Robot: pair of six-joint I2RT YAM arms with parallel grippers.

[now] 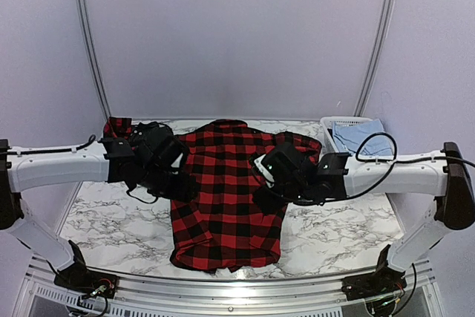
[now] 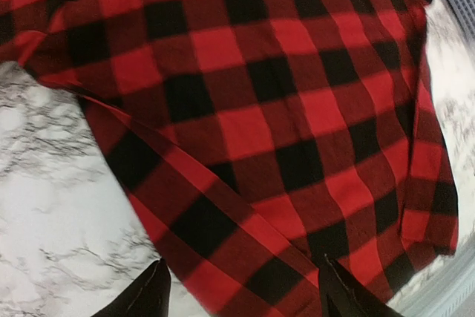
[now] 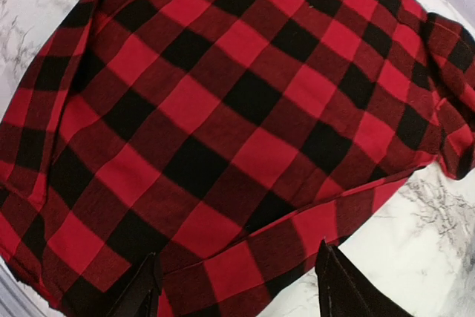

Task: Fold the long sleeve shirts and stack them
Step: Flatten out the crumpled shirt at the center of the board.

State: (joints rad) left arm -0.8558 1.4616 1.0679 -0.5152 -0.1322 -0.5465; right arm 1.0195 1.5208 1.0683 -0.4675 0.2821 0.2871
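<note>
The white slotted basket at the far right corner holds a pale blue cloth. The red-and-black plaid shirt lies spread flat on the marble-patterned table; it is soft and faintly wrinkled, collar away from me. My left gripper and right gripper hang over its side edges, jaws apart and empty.
</note>
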